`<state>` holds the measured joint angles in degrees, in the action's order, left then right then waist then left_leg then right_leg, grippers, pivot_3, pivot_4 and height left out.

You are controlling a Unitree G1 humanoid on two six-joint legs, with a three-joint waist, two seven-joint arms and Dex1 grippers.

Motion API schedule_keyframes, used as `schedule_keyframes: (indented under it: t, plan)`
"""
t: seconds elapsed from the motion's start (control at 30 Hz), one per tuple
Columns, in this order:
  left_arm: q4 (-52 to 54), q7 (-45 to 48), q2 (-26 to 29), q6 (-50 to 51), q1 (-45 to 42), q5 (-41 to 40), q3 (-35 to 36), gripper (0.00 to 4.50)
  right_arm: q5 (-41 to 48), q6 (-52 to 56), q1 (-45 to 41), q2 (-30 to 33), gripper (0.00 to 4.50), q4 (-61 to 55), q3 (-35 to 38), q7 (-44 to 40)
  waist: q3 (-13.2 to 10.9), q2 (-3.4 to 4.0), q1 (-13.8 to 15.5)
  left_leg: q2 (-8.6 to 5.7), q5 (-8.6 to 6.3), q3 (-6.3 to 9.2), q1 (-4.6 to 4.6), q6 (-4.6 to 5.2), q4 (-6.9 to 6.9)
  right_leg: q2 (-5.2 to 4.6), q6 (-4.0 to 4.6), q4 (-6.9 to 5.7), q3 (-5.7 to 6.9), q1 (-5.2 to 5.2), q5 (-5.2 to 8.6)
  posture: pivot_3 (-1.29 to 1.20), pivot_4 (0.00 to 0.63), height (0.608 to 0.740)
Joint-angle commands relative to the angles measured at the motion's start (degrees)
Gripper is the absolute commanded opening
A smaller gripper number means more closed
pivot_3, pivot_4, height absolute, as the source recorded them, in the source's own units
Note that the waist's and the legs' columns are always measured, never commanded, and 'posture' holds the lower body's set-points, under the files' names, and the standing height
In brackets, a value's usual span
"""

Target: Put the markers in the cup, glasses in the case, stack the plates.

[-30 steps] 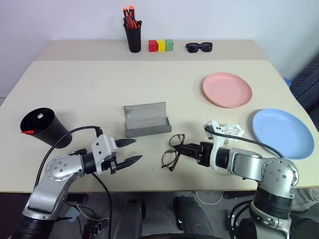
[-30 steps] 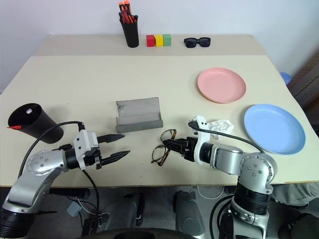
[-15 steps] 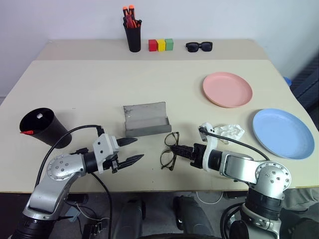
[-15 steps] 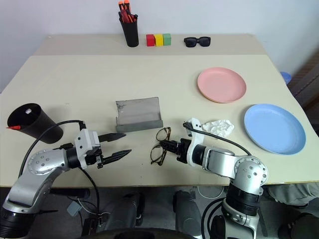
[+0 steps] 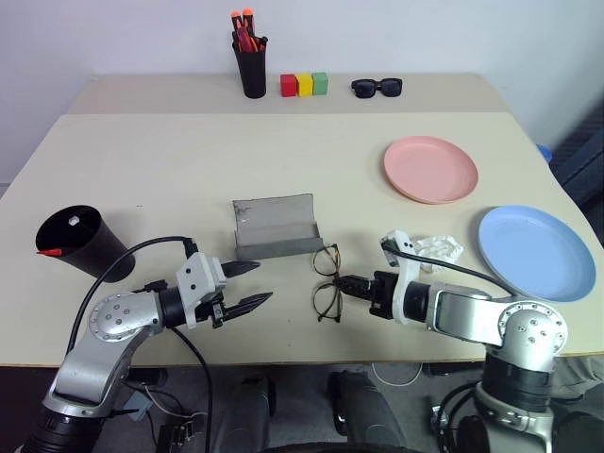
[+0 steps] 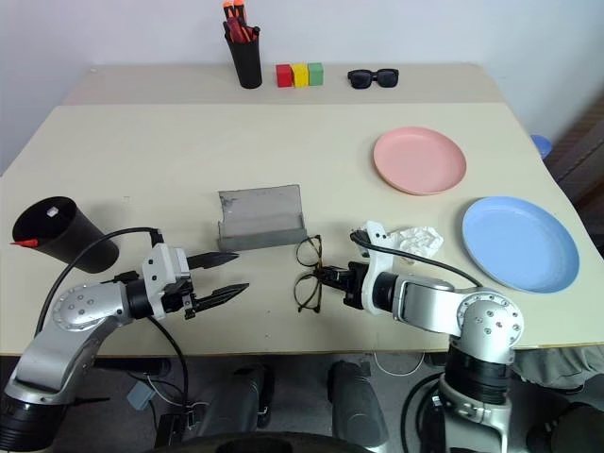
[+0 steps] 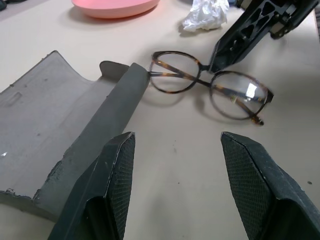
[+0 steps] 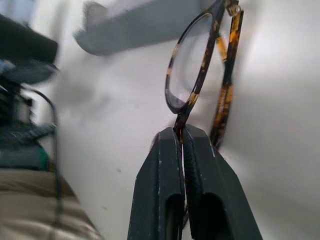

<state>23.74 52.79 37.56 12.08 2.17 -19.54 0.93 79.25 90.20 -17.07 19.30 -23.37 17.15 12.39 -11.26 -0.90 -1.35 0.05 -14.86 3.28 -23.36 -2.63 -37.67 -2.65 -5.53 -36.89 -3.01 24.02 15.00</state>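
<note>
Pinching the glasses by the bridge with my right gripper, fingers pressed on the frame, lower middle of the frame, so I'd lift gently toward the open case just above-left, left gripper fingers spread, idle.

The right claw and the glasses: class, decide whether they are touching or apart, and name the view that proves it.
Touching. The right wrist view shows the right claw shut on the glasses, its two fingers pinching the frame at the bridge with no gap showing.
</note>
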Motion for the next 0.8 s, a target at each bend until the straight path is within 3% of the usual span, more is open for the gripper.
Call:
schedule_keyframes:
  t: [0.03,0.2,0.37,0.47,0.6,0.8]
  plan:
    - [0.1,-1.4,-0.5,0.0,0.4,-1.3,2.0,2.78,-4.3,0.5,-2.9,12.7,0.04,-7.6,-5.6,-8.1,0.0,0.06,0.1,-0.01,0.00,-0.01,-0.01,0.00,0.01,-0.02,0.00,0.02,-0.01,0.01,0.00,0.00,0.150,0.740]
    - [-0.6,-4.1,-3.2,1.7,2.1,-4.7,4.8,2.78,-12.3,-9.3,-12.8,27.9,0.04,-11.0,-13.5,-27.1,0.0,0.06,0.0,0.00,0.00,-0.03,-0.01,0.00,0.20,0.01,-0.01,0.22,0.01,0.05,-0.01,0.00,0.150,0.740]
    - [0.0,-6.0,-4.4,2.1,4.3,-6.2,6.7,2.78,-31.3,-27.5,-25.1,34.0,0.04,-4.3,-29.5,-47.9,0.0,0.05,0.0,0.00,0.00,-0.22,-0.01,0.00,0.49,0.11,-0.04,0.37,0.05,0.15,-0.06,0.00,0.150,0.740]
    - [-0.2,-6.4,-4.4,1.7,4.8,-5.6,6.7,2.78,-44.0,-40.5,-32.7,31.6,0.04,5.4,-39.9,-59.6,0.0,0.05,0.1,-0.01,0.00,-0.25,-0.03,0.00,0.54,0.11,-0.19,0.43,0.06,0.19,-0.15,0.00,0.150,0.740]
    - [0.2,-7.1,-4.3,1.8,5.1,-5.2,6.7,2.78,-55.9,-53.7,-42.0,22.6,0.04,22.9,-48.9,-71.1,0.0,0.04,0.0,-0.02,0.00,-0.34,-0.04,0.00,0.53,0.06,-0.14,0.52,0.02,0.18,-0.19,0.00,0.150,0.740]
    - [2.4,-8.2,-3.9,2.2,7.5,-4.9,7.2,2.78,-67.8,-68.6,-51.7,9.9,0.04,49.5,-52.4,-80.5,0.0,0.05,0.2,-0.02,0.00,-0.30,-0.05,-0.01,0.59,0.03,-0.18,0.48,0.04,0.22,-0.24,0.00,0.150,0.740]
